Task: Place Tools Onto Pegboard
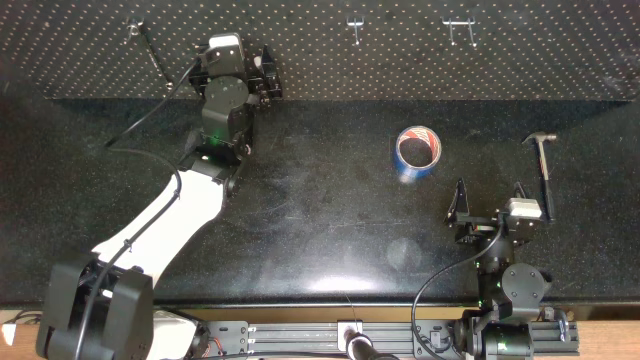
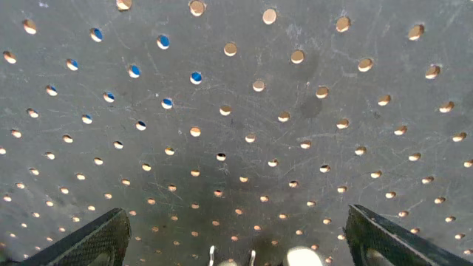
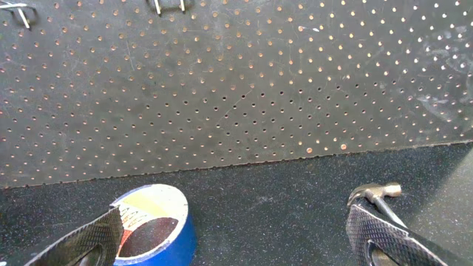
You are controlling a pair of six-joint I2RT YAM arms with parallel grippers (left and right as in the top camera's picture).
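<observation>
Steel-headed hammer with a dark handle (image 1: 543, 165) lies flat near the right edge of the black table (image 1: 320, 230), head toward the back edge. The blue roll of tape (image 1: 418, 150) sits right of the middle, nearer the back edge than the front. Neither is on the black perforated pegboard (image 1: 400, 70) standing along the back edge.

Up on that board, a slim metal implement (image 1: 152, 58), too thin to identify, hangs from a hook toward the left end. One bare two-prong metal hook (image 1: 355, 29) waits right of centre, and a second (image 1: 460, 30) farther right.

The left tool (image 1: 258, 72) is right up at the pegboard, fingers spread wide, holding nothing. The right tool (image 1: 489, 205) hovers well above the table at mid-depth, between roll and hammer, wide open and empty too.

So the pick looks like the right arm's job. For the hammer, I'd close across the handle just below the head, so it doesn't swing and the head can bridge both prongs. For the roll, pinch one wall through the core and leave the hole free to slide over a hook. Either way, come in square to the board and let go only once the weight rests on the prongs.
</observation>
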